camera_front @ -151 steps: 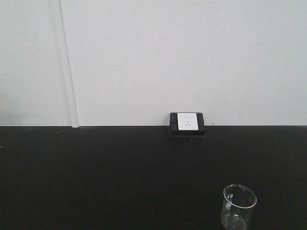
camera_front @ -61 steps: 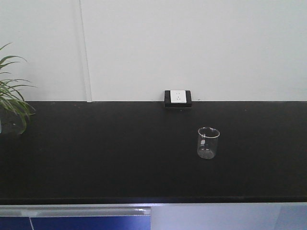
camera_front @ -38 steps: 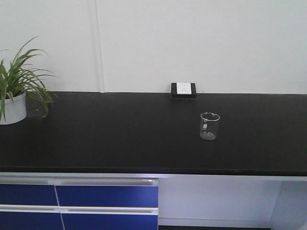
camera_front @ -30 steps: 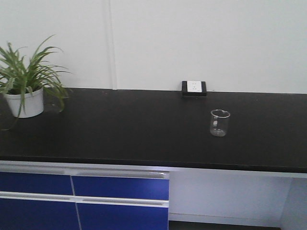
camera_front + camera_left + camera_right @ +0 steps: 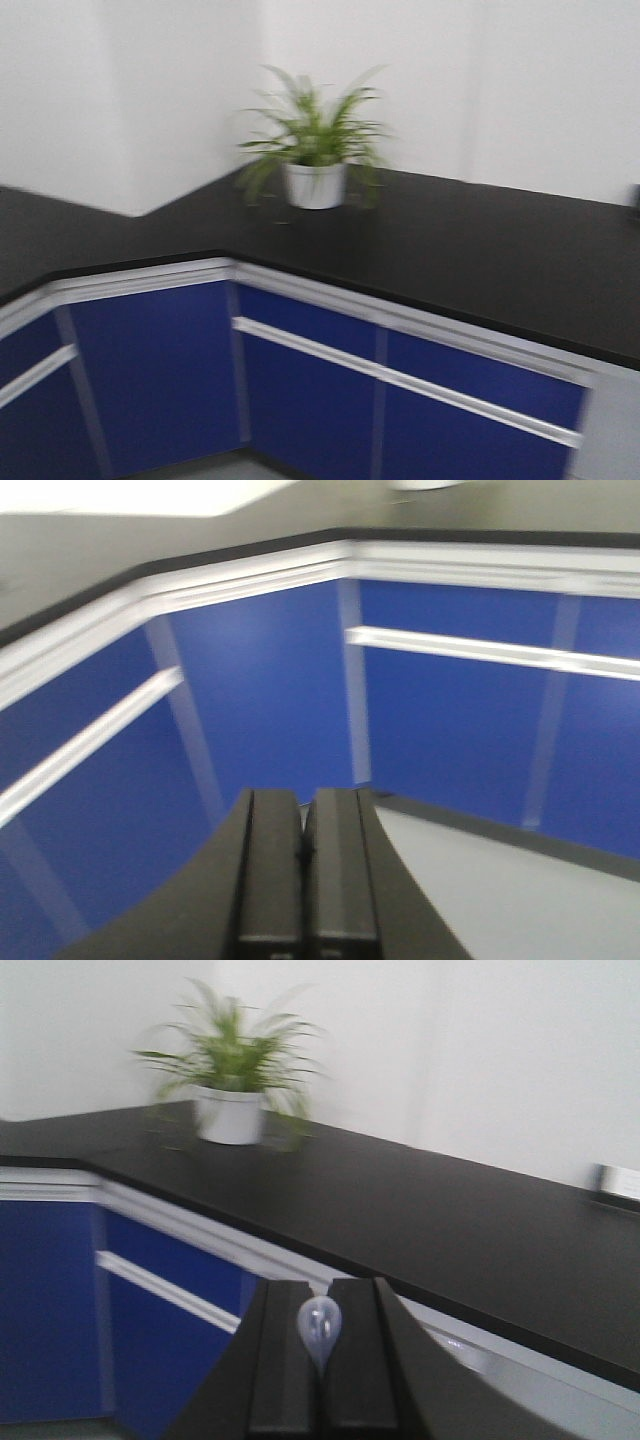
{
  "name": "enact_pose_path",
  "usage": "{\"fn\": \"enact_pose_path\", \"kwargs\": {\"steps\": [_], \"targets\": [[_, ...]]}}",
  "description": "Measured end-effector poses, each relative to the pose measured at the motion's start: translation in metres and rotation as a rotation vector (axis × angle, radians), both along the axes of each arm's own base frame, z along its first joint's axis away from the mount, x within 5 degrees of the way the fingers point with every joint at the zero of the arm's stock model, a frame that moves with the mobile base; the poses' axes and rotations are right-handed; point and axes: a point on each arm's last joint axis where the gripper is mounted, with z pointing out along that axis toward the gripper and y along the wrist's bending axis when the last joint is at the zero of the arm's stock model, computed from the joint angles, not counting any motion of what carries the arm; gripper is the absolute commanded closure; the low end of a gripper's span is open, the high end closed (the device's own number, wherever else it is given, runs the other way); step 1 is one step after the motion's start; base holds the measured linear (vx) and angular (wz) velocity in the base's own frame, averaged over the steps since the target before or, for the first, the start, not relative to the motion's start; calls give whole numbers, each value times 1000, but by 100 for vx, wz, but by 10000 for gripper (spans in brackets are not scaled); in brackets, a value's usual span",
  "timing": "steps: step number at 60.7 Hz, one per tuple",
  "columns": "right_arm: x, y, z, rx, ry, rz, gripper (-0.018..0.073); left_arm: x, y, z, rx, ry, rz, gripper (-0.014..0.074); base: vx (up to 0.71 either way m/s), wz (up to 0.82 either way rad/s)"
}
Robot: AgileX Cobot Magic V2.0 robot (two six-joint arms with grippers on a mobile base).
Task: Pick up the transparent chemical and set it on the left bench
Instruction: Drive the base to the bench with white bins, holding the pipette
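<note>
- The right gripper [image 5: 321, 1290] is clamping the transparent chemical [image 5: 319, 1326]. Its 2 black fingers are sitting narrow and pressing on either side of the pipette's pale, translucent bulb.
- The bulb is poking up between the fingers. The slim stem is running down into the gap, where it is hidden.
- The pipette is hanging in the air in front of the black worktop's [image 5: 420, 1220] front edge and is touching no surface.
- The left gripper [image 5: 303, 802] is showing its 2 fingers pressed together with only a hairline seam between them, gripping nothing that can be seen.
- A green plant [image 5: 315, 130] in a white pot [image 5: 314, 186] is standing on the worktop, close to the corner of the white wall [image 5: 170, 90].
- The worktop is bending at that corner, with a left-hand stretch [image 5: 60, 225] running off towards the left edge of the front view.
- Blue cabinet fronts [image 5: 150, 370] with pale horizontal handle strips [image 5: 400, 380] are lining the space under both stretches.
- A wall socket [image 5: 615, 1181] is showing at the right edge of the right wrist view. Its white face is too blurred for any marking to be read.
- A grey floor [image 5: 480, 880] is showing beneath the cabinets in the left wrist view.
- All 3 views are smeared, so fine print anywhere is unreadable.
</note>
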Motion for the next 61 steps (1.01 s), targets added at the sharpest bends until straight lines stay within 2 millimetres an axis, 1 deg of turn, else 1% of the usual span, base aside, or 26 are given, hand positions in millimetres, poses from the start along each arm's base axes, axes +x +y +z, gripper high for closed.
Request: {"fn": "enact_pose_path", "kwargs": {"steps": [14,26,61], "targets": [[0,0,0,0,0,0,564,0,0,0,0,0,0,600,-8,107],[0,0,0,0,0,0,564,0,0,0,0,0,0,600,0,88],[0,0,0,0,0,0,564,0,0,0,0,0,0,600,10,68]]}}
